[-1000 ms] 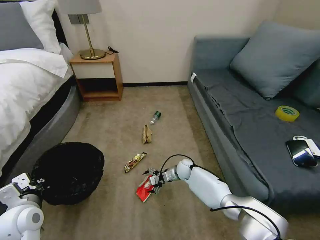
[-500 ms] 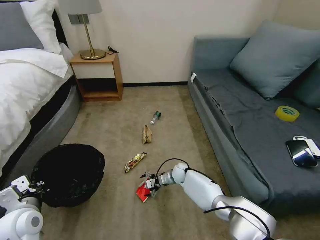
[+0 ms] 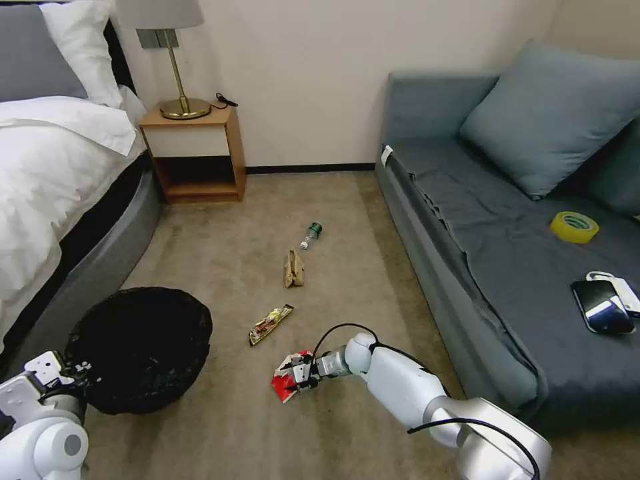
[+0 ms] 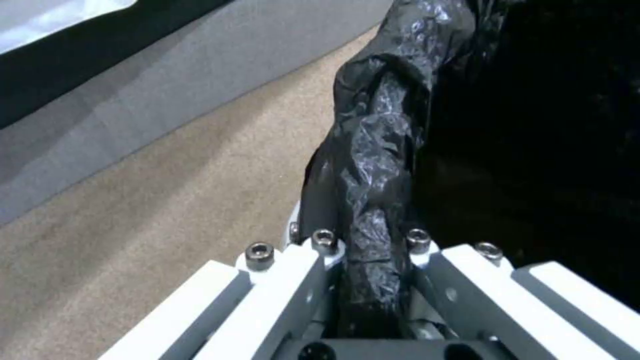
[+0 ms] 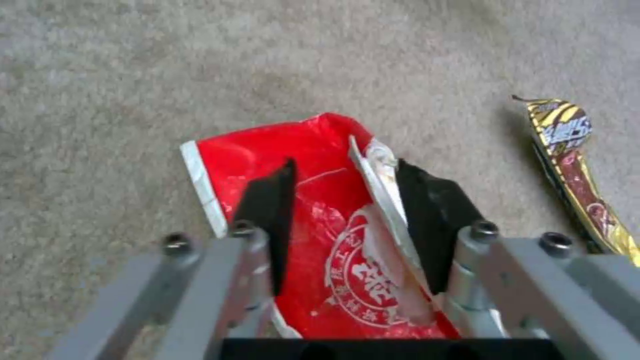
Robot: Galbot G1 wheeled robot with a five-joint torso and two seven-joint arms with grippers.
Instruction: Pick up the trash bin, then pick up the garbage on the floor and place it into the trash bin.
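While floor-strewn, four garbage pieces (image 3: 285, 377).

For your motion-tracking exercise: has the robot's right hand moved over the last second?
Yes. The right hand has mostly lowered onto the red snack packet, with only a slight sideways shift.

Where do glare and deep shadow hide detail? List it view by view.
Head view: the trash bin's inside is flat black; the phone reflects brightly. Left wrist view: the left gripper clamps the bin's rim, where bag crinkles glint. Right wrist view: even light; the open right gripper straddles the red snack packet, whose silver fold shines; the candy wrapper casts a thin shadow.
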